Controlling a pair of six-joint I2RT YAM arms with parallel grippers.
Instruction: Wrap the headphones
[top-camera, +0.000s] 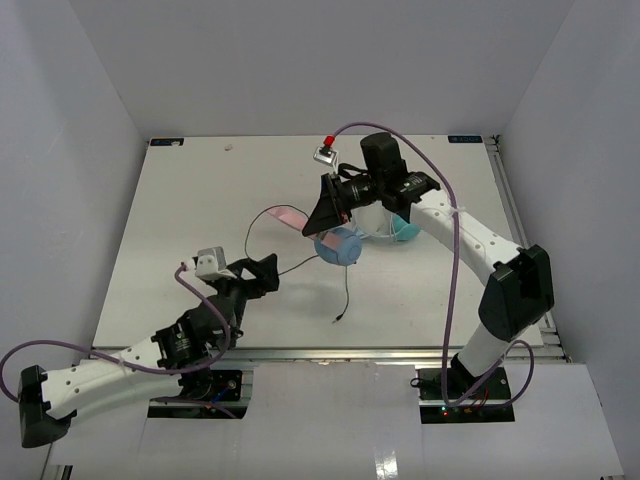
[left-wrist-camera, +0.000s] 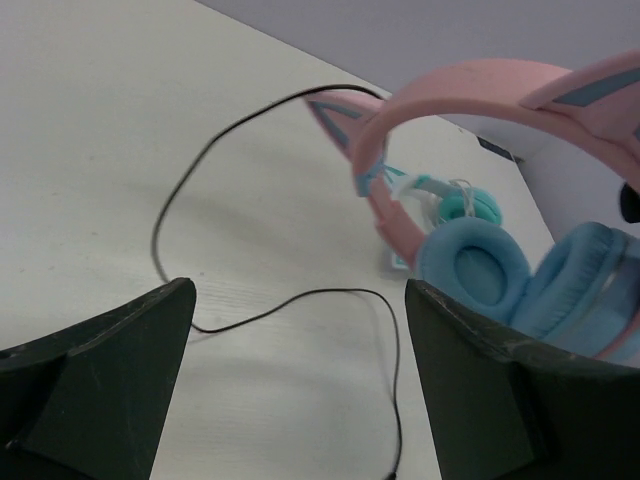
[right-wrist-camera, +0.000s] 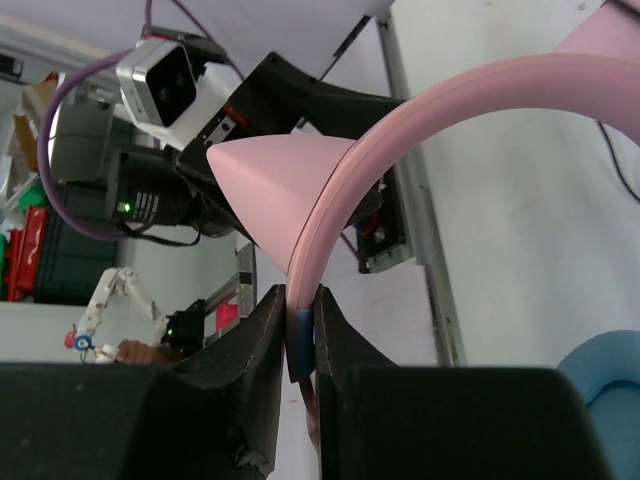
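Pinching the headphones (right-wrist-camera: 420, 110) by the pink band between right fingers (right-wrist-camera: 255, 350) drawn almost together, reaching leftward from the right over the far middle of the desk (top-camera: 200, 200). Spreading left fingers (left-wrist-camera: 110, 380) wide on nothing, hovering high at near left, pointing toward the headphones to their far right, across the looping black cable (left-wrist-camera: 165, 215).

One counter (top-camera: 180, 220). Two arms: left arm (top-camera: 110, 365), right arm (top-camera: 480, 240). Two headsets: pink headphones (left-wrist-camera: 470, 85) with one black cable (left-wrist-camera: 156, 240), and one white teal-cupped pair (top-camera: 404, 229).
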